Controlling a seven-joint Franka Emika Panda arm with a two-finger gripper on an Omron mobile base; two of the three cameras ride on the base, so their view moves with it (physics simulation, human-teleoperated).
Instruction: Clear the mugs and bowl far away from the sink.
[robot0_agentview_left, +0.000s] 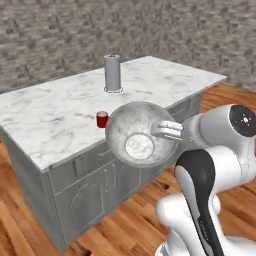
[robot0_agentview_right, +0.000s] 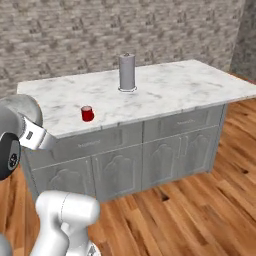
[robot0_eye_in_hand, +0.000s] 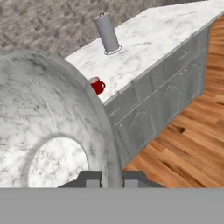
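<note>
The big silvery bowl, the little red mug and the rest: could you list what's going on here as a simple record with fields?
held item: large round silvery-grey bowl, mottled shiny inside, gripped at its rim
gripper: shut on the bowl's rim
bowl position: in the air in front of the counter, tipped on its side
red mug: on the white marble counter, near its front edge
tall grey paper towel roll: upright, further back on the counter

There was one large silvery bowl (robot0_agentview_left: 136, 134), its mottled inside facing the left base camera. One bright red mug (robot0_agentview_right: 87, 113) stood on the marble top. One tall grey paper towel roll stood further back on that top. There was one marble-topped counter (robot0_agentview_right: 180, 85), and along its front I counted four panelled cabinet doors (robot0_agentview_right: 162, 159) under two drawers (robot0_agentview_right: 185, 121)
</note>
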